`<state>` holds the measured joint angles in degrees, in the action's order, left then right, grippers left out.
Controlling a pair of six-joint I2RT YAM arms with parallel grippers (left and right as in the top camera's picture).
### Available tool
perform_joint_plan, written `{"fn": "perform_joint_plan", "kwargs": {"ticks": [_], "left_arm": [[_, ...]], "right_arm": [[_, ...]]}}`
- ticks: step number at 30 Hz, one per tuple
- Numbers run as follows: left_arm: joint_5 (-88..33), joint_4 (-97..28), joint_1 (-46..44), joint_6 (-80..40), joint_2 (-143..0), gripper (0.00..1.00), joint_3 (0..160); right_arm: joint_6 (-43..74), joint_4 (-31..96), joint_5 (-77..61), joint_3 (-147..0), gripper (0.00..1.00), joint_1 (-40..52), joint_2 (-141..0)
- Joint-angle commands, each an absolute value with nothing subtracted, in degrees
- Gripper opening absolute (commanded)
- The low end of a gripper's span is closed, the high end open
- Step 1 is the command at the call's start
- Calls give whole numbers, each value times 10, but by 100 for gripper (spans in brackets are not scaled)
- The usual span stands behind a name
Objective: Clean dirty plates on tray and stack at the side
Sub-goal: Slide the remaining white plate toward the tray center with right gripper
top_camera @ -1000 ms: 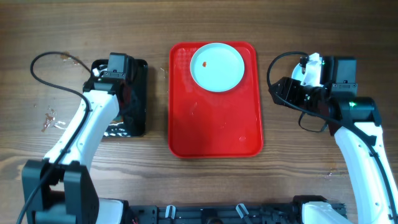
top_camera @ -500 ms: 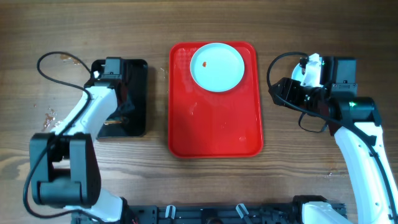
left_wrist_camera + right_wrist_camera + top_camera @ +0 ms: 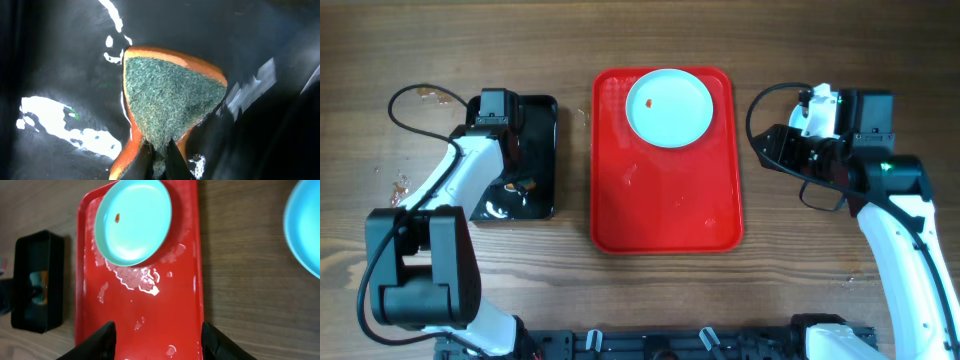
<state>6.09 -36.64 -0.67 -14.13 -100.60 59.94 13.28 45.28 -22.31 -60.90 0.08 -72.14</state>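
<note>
The red tray (image 3: 665, 210) lies mid-table. One pale-blue plate (image 3: 670, 112) with an orange-red spot sits at its far end; it also shows in the right wrist view (image 3: 137, 227) on the wet tray (image 3: 150, 315). The edge of a second pale-blue plate (image 3: 306, 230) rests on the wood to the right of the tray. It is partly hidden in the overhead view. My left gripper (image 3: 515, 168) is down in the black tray, shut (image 3: 159, 161) on a green-and-orange sponge (image 3: 170, 92). My right gripper (image 3: 762, 148) is open and empty (image 3: 160, 342), right of the tray.
The smaller black tray (image 3: 546, 115) stands left of the red tray, holds shiny water, and shows in the right wrist view (image 3: 37, 280). Water drops (image 3: 400, 190) lie on the wood at the far left. The left arm's cable (image 3: 420, 95) loops above them.
My left arm has come down into the black tray, and the sponge now shows in it. The right arm and the plate have not moved.
</note>
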Motion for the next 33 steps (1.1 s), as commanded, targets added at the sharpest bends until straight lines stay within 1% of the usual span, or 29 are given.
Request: {"fn": "perform_joint_plan", "kwargs": {"ticks": [1, 3, 6, 11, 13, 16, 19, 23, 26, 27, 30, 31, 32, 33], "left_arm": [[43, -370, -5, -121, -989, 4, 610], [45, -365, -5, -122, -1000, 4, 606], [45, -362, -5, -123, -1016, 4, 602], [45, -366, -5, -124, -1023, 4, 601], [45, -366, -5, -124, -1023, 4, 601], [45, -366, -5, -124, -1023, 4, 601], [45, -366, -5, -124, -1023, 4, 601], [45, -366, -5, -124, -1023, 4, 601], [45, -364, -5, -124, -1023, 4, 601], [45, -362, -5, -124, -1023, 4, 601], [45, -359, -5, -124, -1023, 4, 601], [45, -358, -5, -124, -1023, 4, 601], [45, -357, -5, -124, -1023, 4, 601], [45, -357, -5, -124, -1023, 4, 601]], "right_arm": [[72, 434, -256, -610, 54, 25, -751], [56, 397, -252, -600, 54, 54, -777], [77, 333, -212, -590, 46, 93, -833], [111, 186, -155, -590, 39, 132, -945], [128, 149, -133, -590, 38, 136, -976], [183, 106, -87, -590, 40, 136, -1016], [243, 51, -73, -590, 41, 136, -1051], [272, 15, -53, -590, 40, 136, -1085], [272, 10, -73, -590, 35, 137, -1102], [277, 16, -82, -590, 32, 138, -1106], [304, 36, -83, -590, 17, 140, -1114], [304, 42, -83, -590, 9, 140, -1114], [304, 47, -84, -590, 4, 140, -1114], [305, 58, -84, -590, 4, 140, -1112]]}}
